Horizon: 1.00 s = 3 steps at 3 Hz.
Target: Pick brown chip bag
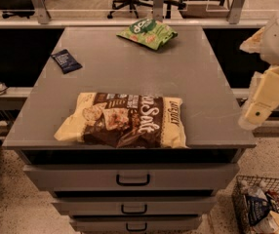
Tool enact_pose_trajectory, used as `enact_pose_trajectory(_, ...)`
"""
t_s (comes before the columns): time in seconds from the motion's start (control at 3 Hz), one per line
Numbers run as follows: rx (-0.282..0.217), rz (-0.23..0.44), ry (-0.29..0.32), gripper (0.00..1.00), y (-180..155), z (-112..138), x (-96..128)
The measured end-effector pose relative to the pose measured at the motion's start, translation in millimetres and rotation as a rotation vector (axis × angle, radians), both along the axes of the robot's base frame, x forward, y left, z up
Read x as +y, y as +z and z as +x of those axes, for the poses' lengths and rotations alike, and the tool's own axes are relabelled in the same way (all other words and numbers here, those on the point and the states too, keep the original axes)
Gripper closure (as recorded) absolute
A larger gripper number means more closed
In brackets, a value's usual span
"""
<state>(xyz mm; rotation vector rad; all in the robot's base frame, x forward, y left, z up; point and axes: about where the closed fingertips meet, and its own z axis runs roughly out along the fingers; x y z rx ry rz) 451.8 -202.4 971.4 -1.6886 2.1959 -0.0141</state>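
Note:
The brown chip bag (122,120) lies flat near the front edge of the grey cabinet top (178,77). It has a dark brown centre, cream-yellow ends and white script lettering. My gripper (256,112) is a cream-coloured piece at the end of the white arm. It hangs beside the top's right front corner, to the right of the bag and apart from it. It holds nothing that I can see.
A green bag (147,33) lies at the back of the top. A small dark blue packet (66,61) lies at the left. Drawers with handles (132,180) are below the top. A wire basket (266,208) of items stands on the floor at the right. Office chairs stand behind.

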Motion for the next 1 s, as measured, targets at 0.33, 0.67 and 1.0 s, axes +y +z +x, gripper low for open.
enact_pose_trajectory(0.33, 0.037, 0.126, 0.039, 0.00, -22, 22, 48)
enact_pose_trajectory(0.67, 0.107, 0.236, 0.084, 0.00, -40, 26, 101)
enact_pose_trajectory(1.0, 0.194, 0.315, 0.120, 0.00, -59, 17, 147)
